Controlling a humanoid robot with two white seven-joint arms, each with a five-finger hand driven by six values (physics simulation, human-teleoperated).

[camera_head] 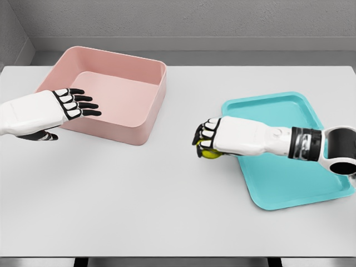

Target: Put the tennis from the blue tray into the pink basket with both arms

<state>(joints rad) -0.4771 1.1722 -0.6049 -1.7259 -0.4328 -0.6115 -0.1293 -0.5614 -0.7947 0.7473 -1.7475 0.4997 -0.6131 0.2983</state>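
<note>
Right hand [214, 138] curled around small yellow-green tennis ball [209, 153] just beneath its palm, shallow blue plastic tray [289, 183] behind its wrist, left hand [67, 105] flat, fingers extended, empty, touching pink rectangular basket [142, 119] wall

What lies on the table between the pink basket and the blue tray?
Only bare table separates the pink basket from the blue tray, as the head view shows.

A white table [139, 194] (grey wall [194, 16] behind) fills the view.
</note>
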